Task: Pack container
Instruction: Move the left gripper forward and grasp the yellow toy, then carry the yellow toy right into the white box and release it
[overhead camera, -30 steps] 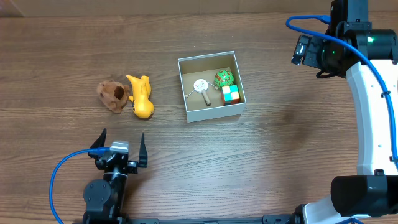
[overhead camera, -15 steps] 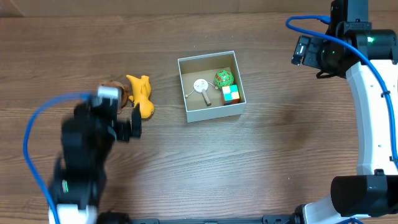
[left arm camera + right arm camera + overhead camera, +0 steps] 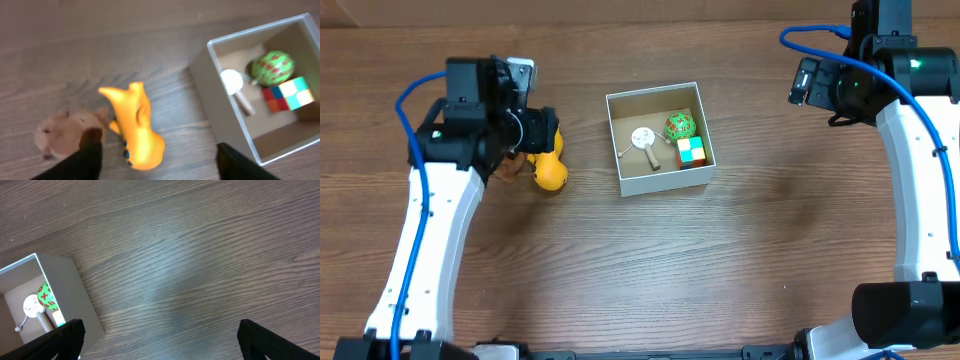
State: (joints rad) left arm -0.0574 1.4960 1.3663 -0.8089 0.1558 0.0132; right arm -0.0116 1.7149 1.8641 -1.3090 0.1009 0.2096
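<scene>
The container [image 3: 665, 181], a square white-walled box with a brown inside, sits mid-table. It holds a white round toy [image 3: 644, 140], a green ball [image 3: 680, 126] and a coloured cube [image 3: 691, 152]. A yellow toy [image 3: 550, 170] and a brown plush [image 3: 506, 168] lie left of it. My left gripper [image 3: 525, 130] hovers open above them. In the left wrist view the yellow toy [image 3: 135, 127] lies between my spread fingers [image 3: 82, 160], with the plush [image 3: 67, 134] at the left finger. My right gripper [image 3: 820, 85] is open and empty, off to the box's right.
The box also shows in the left wrist view [image 3: 220, 105] and in the right wrist view [image 3: 70, 290]. The right gripper [image 3: 170, 340] looks down on bare wood table. Blue cables run along both arms.
My left arm has swung from the table's near edge up to above the yellow toy and the plush, now partly covering them. The right arm and the box contents have not moved.
</scene>
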